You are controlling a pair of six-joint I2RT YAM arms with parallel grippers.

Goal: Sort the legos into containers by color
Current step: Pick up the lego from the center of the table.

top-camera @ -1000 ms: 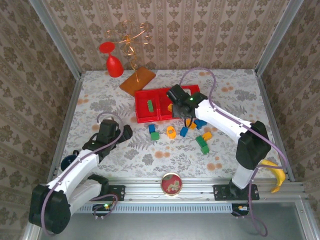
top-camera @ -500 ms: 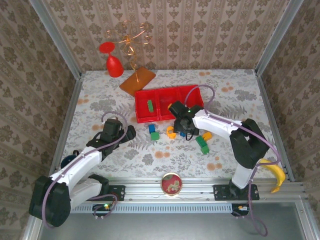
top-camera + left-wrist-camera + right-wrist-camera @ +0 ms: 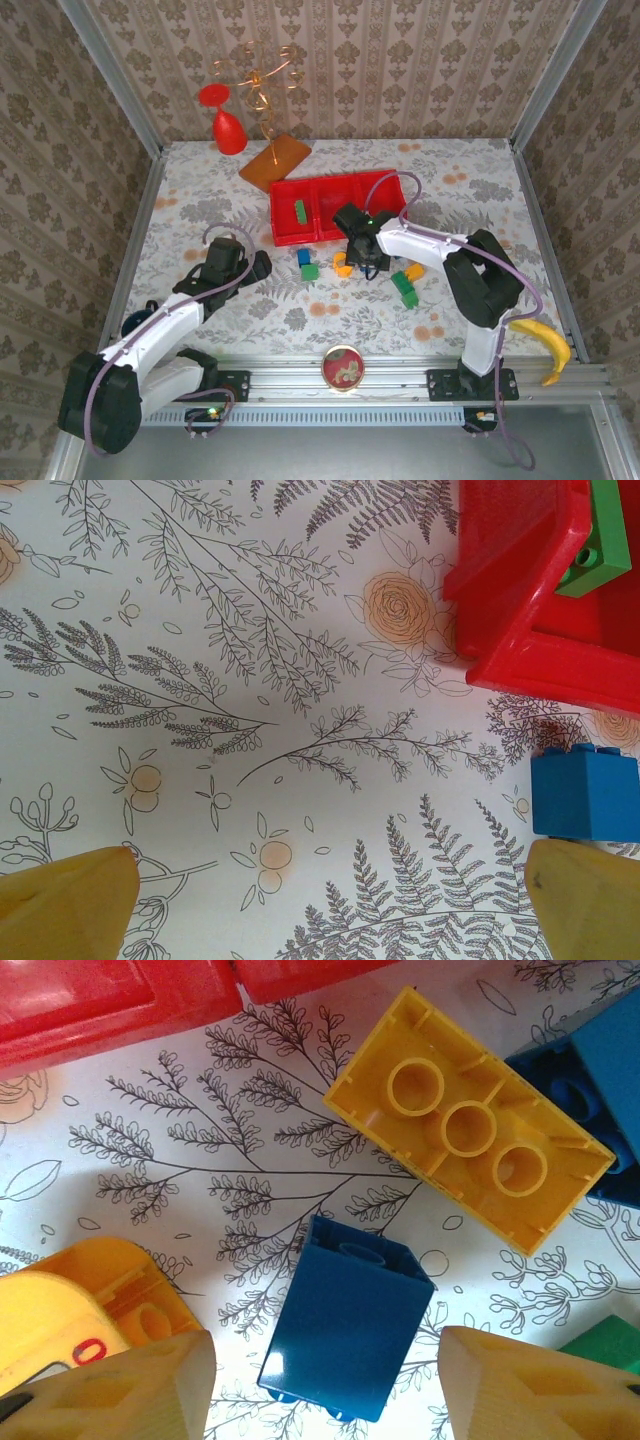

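Legos (image 3: 342,265) in blue, green and orange-yellow are scattered on the floral surface (image 3: 200,200) just in front of the red tray (image 3: 273,215), most of them between the two arms and under the right one. One green lego (image 3: 300,211) is lodged, tilted, in the tray's left compartment.

The right end effector (image 3: 325,1385) is set low among the loose pieces, just in front of the tray. Its fingers (image 3: 120,1385) are held partly apart on either side of a blue brick (image 3: 345,1320) that stands on the surface. A strip of bare surface is visible between the brick and one pad, so nothing is clamped; whether the other pad touches the brick cannot be told. Just beyond it, an orange-yellow brick (image 3: 470,1165) is turned upside down, three round tubes showing in its hollow underside. A curved orange-yellow piece (image 3: 80,1300) is found beside one finger, and a second blue brick (image 3: 600,1060) is tucked against the far side of the upturned one.

The left end effector (image 3: 325,905) is spread fully wide over bare surface near the tray's front left corner, with nothing held. A blue lego (image 3: 585,795) is placed just beside one of its fingertips.
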